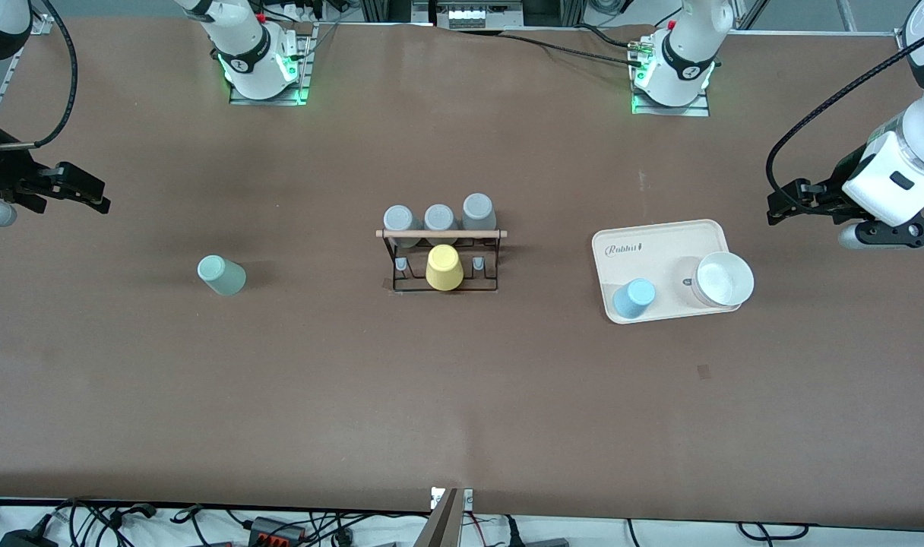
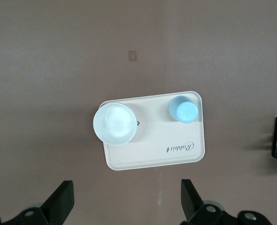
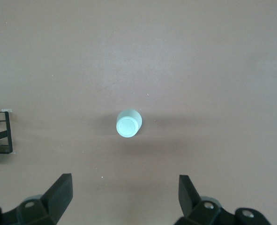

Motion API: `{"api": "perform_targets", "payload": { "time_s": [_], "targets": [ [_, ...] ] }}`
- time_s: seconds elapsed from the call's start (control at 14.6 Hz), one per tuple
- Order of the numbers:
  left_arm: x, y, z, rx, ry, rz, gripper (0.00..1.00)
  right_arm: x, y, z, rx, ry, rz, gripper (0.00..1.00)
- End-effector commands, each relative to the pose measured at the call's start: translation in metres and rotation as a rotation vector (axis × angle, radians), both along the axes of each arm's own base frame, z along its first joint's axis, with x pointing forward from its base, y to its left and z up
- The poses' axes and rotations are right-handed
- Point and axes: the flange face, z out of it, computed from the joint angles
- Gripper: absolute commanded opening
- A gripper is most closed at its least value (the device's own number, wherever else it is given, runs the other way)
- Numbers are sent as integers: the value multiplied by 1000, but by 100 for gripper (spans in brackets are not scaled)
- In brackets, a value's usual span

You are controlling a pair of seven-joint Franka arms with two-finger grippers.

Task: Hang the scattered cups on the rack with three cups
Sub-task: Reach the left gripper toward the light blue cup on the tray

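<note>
My left gripper (image 2: 125,206) hangs high over the worktop beside the cream rectangular plastic tray (image 1: 659,243), jaws spread wide and empty; my right gripper (image 3: 124,201) hangs likewise, wide and empty. Both smooth tapered handleless cups stand rim-down: the light blue cup (image 1: 633,298) on that tray beside a white bowl (image 1: 724,279), the pale mint green cup (image 1: 221,274) alone toward the right arm's end. I judge inverted cups suit the black wire rack (image 1: 441,258), whose short grey pegs flank a hung yellow cup (image 1: 444,267).
</note>
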Motion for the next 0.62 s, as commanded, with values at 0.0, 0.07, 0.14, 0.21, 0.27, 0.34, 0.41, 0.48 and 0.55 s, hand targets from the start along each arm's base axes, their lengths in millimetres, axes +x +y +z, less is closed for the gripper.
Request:
{"api": "perform_targets", "payload": {
  "time_s": [0.0, 0.07, 0.14, 0.21, 0.27, 0.34, 0.41, 0.48, 0.55],
  "targets": [
    [-1, 3, 6, 19, -9, -18, 100, -5, 2, 8, 1, -1, 0, 100],
    [-1, 3, 5, 19, -8, -16, 100, -4, 2, 7, 1, -1, 0, 100],
    [0, 3, 6, 20, -9, -16, 100, -3, 2, 7, 1, -4, 0, 100],
    [0, 2, 5, 20, -8, -18, 100, -3, 3, 7, 1, -1, 2, 100],
    [0, -1, 6, 17, -11, -22, 100, -3, 4, 7, 1, -1, 4, 100],
    [1, -3, 6, 16, -14, -23, 100, -3, 3, 7, 1, -1, 2, 100],
    [2, -5, 4, 7, -9, -12, 100, -4, 2, 7, 1, -1, 0, 100],
    [2, -7, 3, 8, -7, -15, 100, -3, 3, 7, 1, -1, 2, 100],
    [7, -7, -2, 5, -2, -16, 100, -3, 3, 7, 1, -3, 2, 100]
  ]
}}
